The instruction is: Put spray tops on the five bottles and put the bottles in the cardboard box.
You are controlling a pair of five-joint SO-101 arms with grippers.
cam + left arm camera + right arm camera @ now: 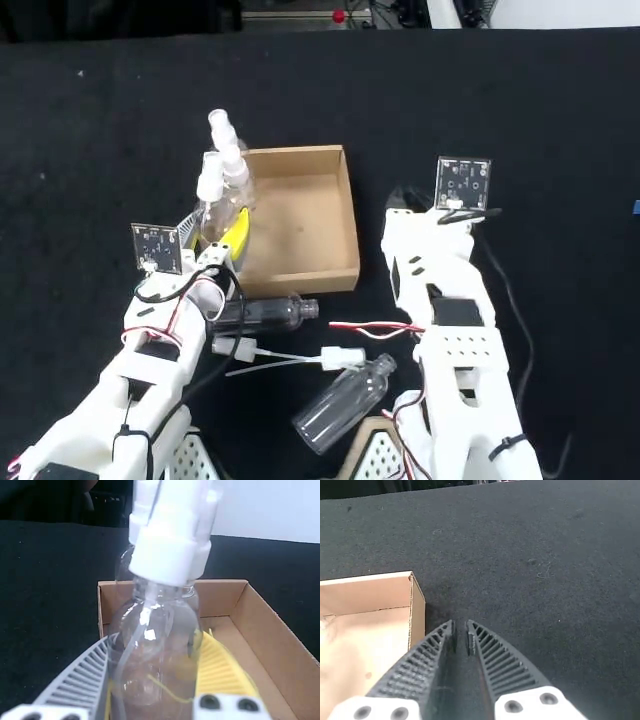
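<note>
The left gripper (222,235) is holding a clear bottle (224,208) left of the middle of the high view. The bottle is hanging over the left wall of the cardboard box (300,278). It is wearing a white spray top (222,130). A second white top (210,182) is showing just beside it, and I cannot tell what it is sitting on.

In the left wrist view, the left gripper (155,640) is squeezing the clear bottle (155,680) between a grey finger and a yellow finger. The spray top (170,545) is filling the upper middle of that view. The cardboard box (260,615) is sitting open behind it.

The right gripper (402,200) is hanging just to the right of the box in the high view. In the right wrist view, the right gripper (460,625) is almost closed, with only a thin gap, and it is holding nothing. The box wall (417,610) is standing just beside it, at the left of that view.

Low in the high view, a bare bottle (265,313) is lying on its side on the black table (520,100), close by the left arm. A tipped bottle (340,405) is lying near the bottom middle, also with no top. Between them, two loose spray tops (343,357) with thin tubes are lying on the table.
</note>
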